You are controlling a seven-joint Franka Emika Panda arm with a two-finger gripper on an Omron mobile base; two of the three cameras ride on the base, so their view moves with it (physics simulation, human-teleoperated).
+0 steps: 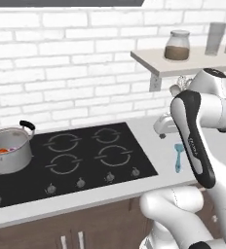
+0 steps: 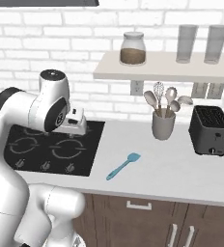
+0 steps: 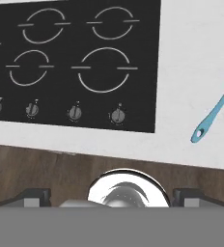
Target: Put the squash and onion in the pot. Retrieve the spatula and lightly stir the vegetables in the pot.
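Note:
The steel pot (image 1: 9, 150) stands on the far left side of the cooktop (image 1: 93, 153). Inside it lie small pieces, one orange and one magenta-purple like the onion (image 1: 10, 149), too small to make out well. The teal spatula (image 2: 124, 165) lies flat on the white counter right of the cooktop; it also shows at the right of the hand view as the spatula (image 3: 214, 114). My gripper (image 3: 113, 197) hangs open and empty above the cooktop's right edge, left of the spatula and well above it. The same gripper (image 2: 74, 131) points down.
A grey holder with pale spoons and a whisk (image 2: 163, 121) stands at the back of the counter, with a black toaster (image 2: 209, 131) to its right. The wall shelf (image 2: 167, 71) carries a jar and two glasses. Cabinet fronts run below the counter edge.

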